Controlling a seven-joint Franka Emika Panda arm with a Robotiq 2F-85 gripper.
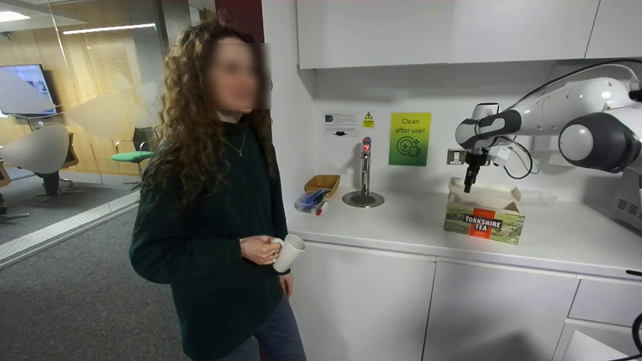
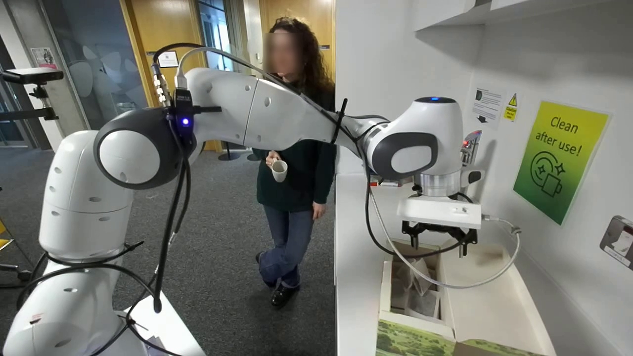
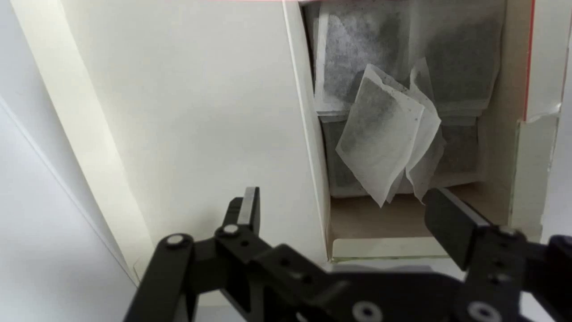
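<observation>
Early stage, it was judged: the tea box (image 1: 484, 228) was opened, the claw (image 3: 341, 192) was held above it & nothing had been gripped yet. The claw's fingers (image 3: 451, 223) were set wide apart (bottom of the wrist view), w/ nothing btwn them; the gap was shown too in an exterior view, lower R of the frame. No contact w/ anything was made out.

Done, as far as could be told: the lid (image 3: 192, 116) had been folded back, L half of the wrist view, so the inside was laid bare. The tea box was set on the counter (image 1: 401, 220), its printed front shown at the R side of the frame in an exterior view.

Not done: none of the loose bags (image 3: 380, 129) had been lifted. They were heaped at a tilt inside the tea box, R of ctr in the wrist view; approx. two were made out, but the exact no. couldn't be told due to overlap. Stacked bags (image 3: 362, 58) were packed beneath, toward the upper R. The loose bags weren't bracketed: one finger was seen over the lid, lower ctr, the other near the low end of the opening, so alignment was judged incomplete.

A white mug (image 1: 289, 254) was held tilted by a hand (image 1: 260, 249), well apart from the tea box, lower ctr-L in an exterior view. No bag was seen in it, tho its bottom was hidden.
</observation>
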